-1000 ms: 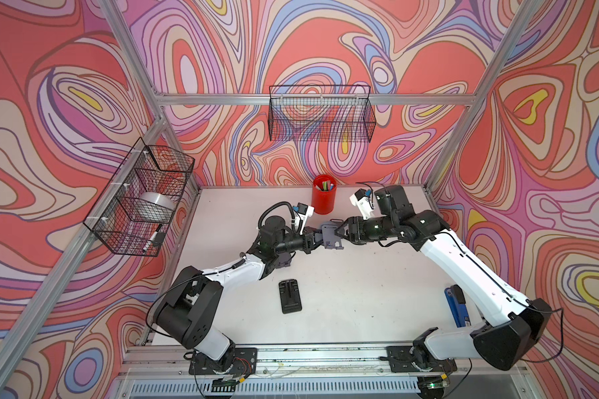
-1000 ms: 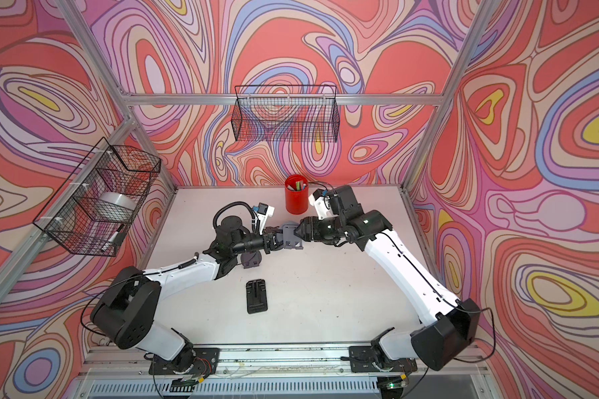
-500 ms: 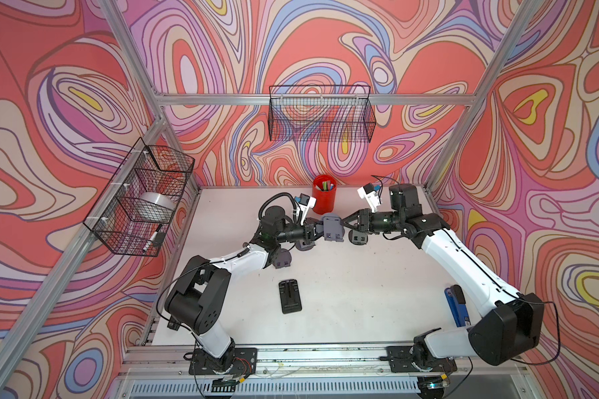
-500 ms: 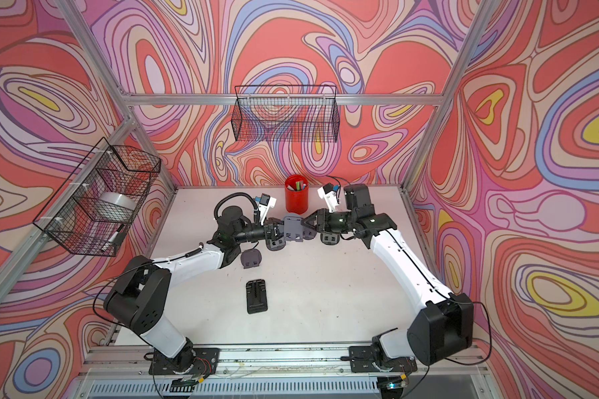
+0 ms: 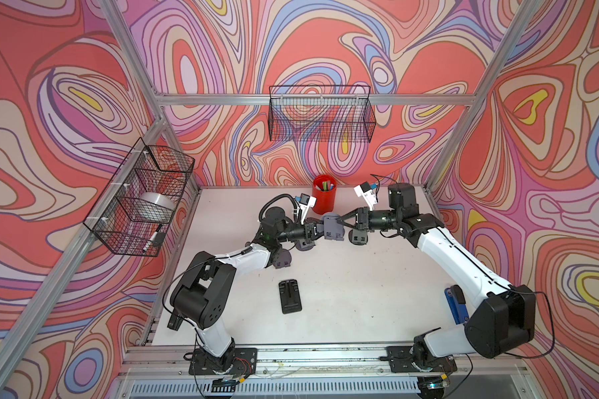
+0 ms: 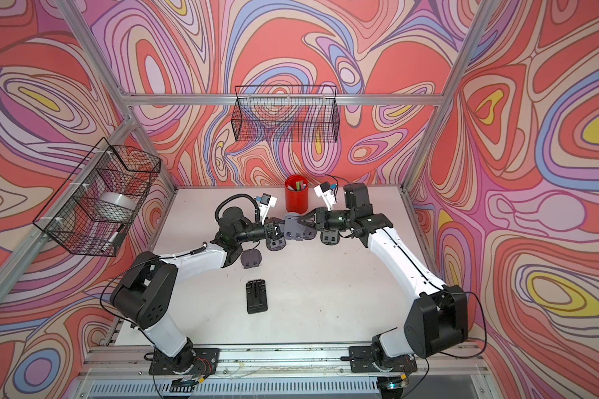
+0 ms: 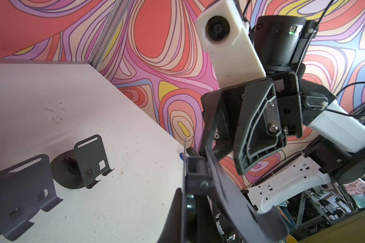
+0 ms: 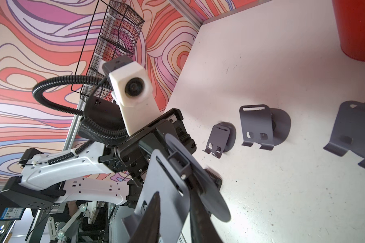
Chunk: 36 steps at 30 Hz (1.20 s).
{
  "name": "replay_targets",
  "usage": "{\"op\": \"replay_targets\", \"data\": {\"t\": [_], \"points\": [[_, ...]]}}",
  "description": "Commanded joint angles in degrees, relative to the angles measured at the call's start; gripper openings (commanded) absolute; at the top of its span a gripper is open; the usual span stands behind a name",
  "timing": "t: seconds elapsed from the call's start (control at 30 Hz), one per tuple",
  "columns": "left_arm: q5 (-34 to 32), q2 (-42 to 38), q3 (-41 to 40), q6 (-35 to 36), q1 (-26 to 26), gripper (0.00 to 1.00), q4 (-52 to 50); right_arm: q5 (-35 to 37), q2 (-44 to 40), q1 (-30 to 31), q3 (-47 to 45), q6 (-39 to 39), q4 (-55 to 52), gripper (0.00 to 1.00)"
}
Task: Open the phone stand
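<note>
We see white links (image 5: 457, 255), black joints (image 5: 201, 293), white wrist-camera housings (image 7: 230, 42), a ribbed black cable (image 8: 57, 84), and silver screws (image 7: 272, 127) on the right gripper (image 7: 223, 161).

Grey phone stand (image 5: 331, 225) aloft; plate and base splayed

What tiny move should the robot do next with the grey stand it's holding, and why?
Probably the right claw should swing the plate away from the base. The left claw is shut on the grey phone stand, the right claw's fingers straddle its plate, and it looks only partly open.
</note>
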Motion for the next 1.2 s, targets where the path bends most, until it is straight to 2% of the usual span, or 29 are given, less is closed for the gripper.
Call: {"op": "replay_targets", "data": {"t": [0.0,0.2,0.3,0.4,0.57,0.83,1.07,1.17], "points": [[1.68,0.71,2.25,-1.88,-0.71,0.00,2.71,-3.95,-0.12,0.12,-0.94,-0.84,3.50,0.25],[2.56,0.99,3.07,-2.58,-1.28,0.00,0.83,-5.94,0.65,0.12,-2.21,-1.58,6.42,0.23],[2.87,1.32,3.99,-2.52,-1.36,0.00,-1.83,-6.56,0.78,0.12,-2.65,-2.52,7.17,0.16],[2.54,1.67,5.08,-1.73,-1.41,0.00,-6.01,-6.54,-0.09,0.12,-3.09,-5.40,6.67,0.09],[2.43,1.93,6.90,-0.96,-1.38,0.00,-11.97,-6.15,-2.07,0.12,-3.65,-12.05,5.04,0.03],[1.99,1.03,9.96,2.98,-1.26,0.00,-24.90,-7.13,-6.75,0.12,-4.70,-17.90,6.68,0.00],[2.17,1.23,11.46,3.14,-0.15,0.00,-32.84,-7.66,-8.70,0.44,-2.43,-24.17,0.01,0.00],[2.73,1.52,12.22,2.45,0.60,0.00,-35.35,-5.76,-9.35,1.45,-0.65,-26.99,-4.87,0.00]]}}
